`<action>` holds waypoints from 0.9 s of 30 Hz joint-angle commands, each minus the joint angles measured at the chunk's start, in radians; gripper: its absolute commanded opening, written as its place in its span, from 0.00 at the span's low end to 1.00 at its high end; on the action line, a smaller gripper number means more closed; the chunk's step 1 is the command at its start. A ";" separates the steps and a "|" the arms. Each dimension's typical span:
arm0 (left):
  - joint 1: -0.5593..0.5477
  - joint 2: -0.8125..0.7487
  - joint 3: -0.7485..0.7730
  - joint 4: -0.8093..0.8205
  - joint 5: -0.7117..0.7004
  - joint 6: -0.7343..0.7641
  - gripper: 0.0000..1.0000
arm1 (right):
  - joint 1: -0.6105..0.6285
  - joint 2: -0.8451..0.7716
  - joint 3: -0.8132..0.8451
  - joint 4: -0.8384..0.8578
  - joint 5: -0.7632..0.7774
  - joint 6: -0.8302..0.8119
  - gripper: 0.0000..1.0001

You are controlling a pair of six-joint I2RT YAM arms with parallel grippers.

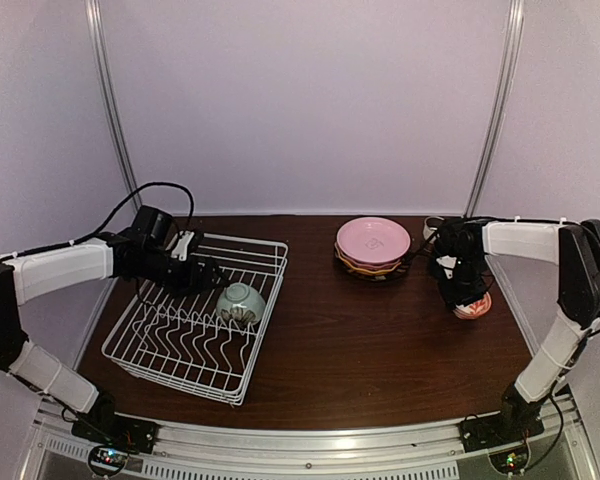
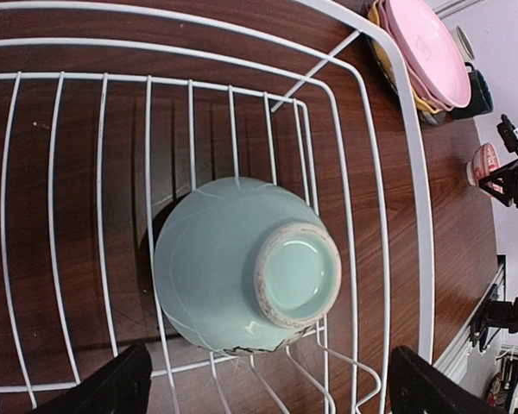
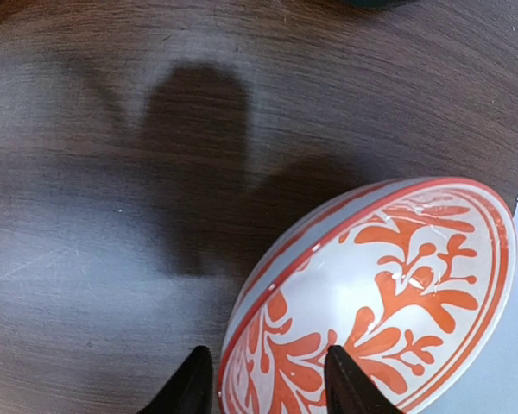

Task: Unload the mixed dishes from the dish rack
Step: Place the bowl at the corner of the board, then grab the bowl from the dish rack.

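The white wire dish rack (image 1: pixel 242 385) stands at the left and holds one pale green bowl (image 1: pixel 241 302), lying on its side with its foot up (image 2: pixel 242 267). My left gripper (image 1: pixel 206 272) hovers over the rack beside the bowl, open and empty (image 2: pixel 268 379). A stack of plates with the light pink one on top (image 1: pixel 372 242) sits at the back centre. The white-red patterned bowl (image 1: pixel 473 307) rests on the table at the right. My right gripper (image 1: pixel 461 292) is open, its fingers straddling that bowl's rim (image 3: pixel 263 379), one outside and one inside the bowl (image 3: pixel 388 285).
A dark cup (image 1: pixel 432 228) stands to the right of the plate stack, with the plates (image 2: pixel 423 52) and the cup (image 2: pixel 479 90) also in the left wrist view. The table's right edge (image 1: pixel 510 310) runs close beside the patterned bowl. The rack rim (image 2: pixel 414 172) is raised.
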 commanded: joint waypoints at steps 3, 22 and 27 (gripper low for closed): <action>0.006 0.035 -0.026 0.081 0.024 -0.037 0.97 | -0.001 -0.090 0.039 -0.008 -0.038 -0.001 0.57; 0.066 0.160 -0.020 0.116 0.144 -0.036 0.97 | 0.340 -0.158 0.256 0.186 -0.314 0.227 0.80; 0.058 0.174 -0.022 0.136 0.174 -0.030 0.95 | 0.388 -0.126 0.253 0.303 -0.396 0.304 0.80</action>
